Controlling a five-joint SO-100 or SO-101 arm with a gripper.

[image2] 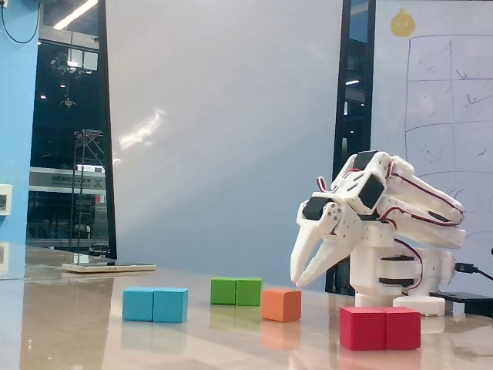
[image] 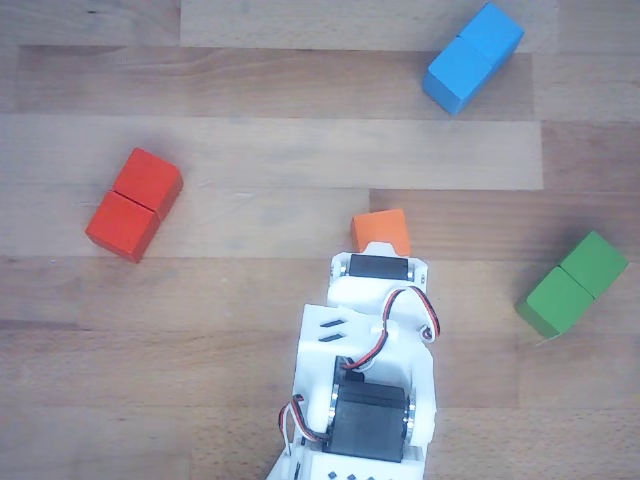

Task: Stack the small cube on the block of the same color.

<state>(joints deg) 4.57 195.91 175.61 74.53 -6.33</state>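
Four coloured pieces sit on the wooden counter [image: 260, 150]. Small orange cube [image: 381, 231] lies near the middle in the other view, just ahead of the arm's white wrist housing and partly tucked under its front edge. Red block [image: 134, 204], two cubes long, lies well apart to the left in that view, angled. Blue block [image: 473, 56] is at the top right, also angled. Green block [image: 572, 284] is at the right edge, level with the arm's wrist.

Fixed view, low and from the side: blue block [image2: 155, 304] at left, green block [image2: 236, 291] further back, small orange cube [image2: 280, 304] just right of the green one, red block [image2: 380, 327] nearest the camera at right. All four rest flat on the counter [image2: 77, 324]; none is stacked.

Claw [image2: 302, 280] hangs nose-down above and just to the right of the orange cube, tips clear of the counter. Its two white fingers [image2: 310, 245] are shut, meeting at the tips. Nothing is held between them. The cube is not touched by the tips as far as the side view shows. In the other view the claw tips are hidden beneath the wrist housing.

Arm's base [image2: 400, 274] stands behind the red block, red and black cables looping over the joints.
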